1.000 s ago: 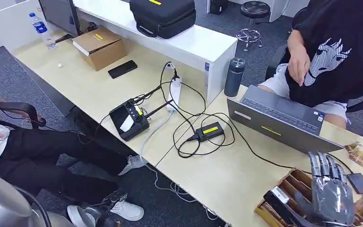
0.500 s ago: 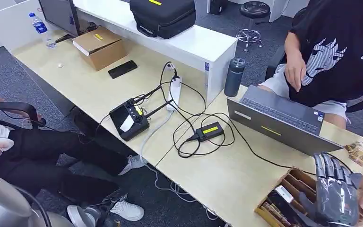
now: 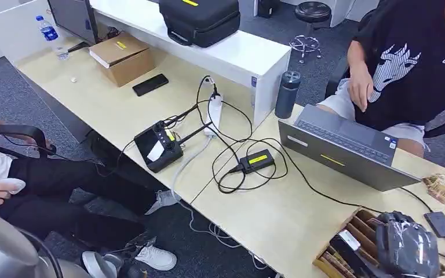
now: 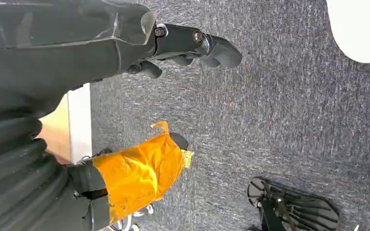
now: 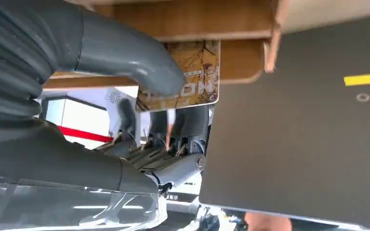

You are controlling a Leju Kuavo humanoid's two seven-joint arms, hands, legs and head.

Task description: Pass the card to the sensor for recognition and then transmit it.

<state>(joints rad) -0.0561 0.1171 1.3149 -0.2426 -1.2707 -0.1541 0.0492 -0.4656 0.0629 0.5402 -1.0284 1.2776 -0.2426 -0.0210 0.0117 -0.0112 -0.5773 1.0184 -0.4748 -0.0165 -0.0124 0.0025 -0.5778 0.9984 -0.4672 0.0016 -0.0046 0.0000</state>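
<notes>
Card (image 5: 185, 77) is pinched between thumb and fingers of the right hand (image 3: 407, 250), over the wooden tray (image 3: 330, 255), near right. Left hand (image 4: 192, 45) hangs loosely curled, holding nothing. Thin pinch, so it could slip on the lift.

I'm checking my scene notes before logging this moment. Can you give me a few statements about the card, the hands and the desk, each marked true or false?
1. The right hand pinches a card between thumb and fingers. True.
2. The right hand is over the wooden card box. True.
3. The laptop is closed flat. False: it is open, keyboard showing.
4. The left hand holds a card. False: it hangs above grey carpet holding nothing.
5. The black phone lies on the cardboard box. False: it lies on the desk beside it.
</notes>
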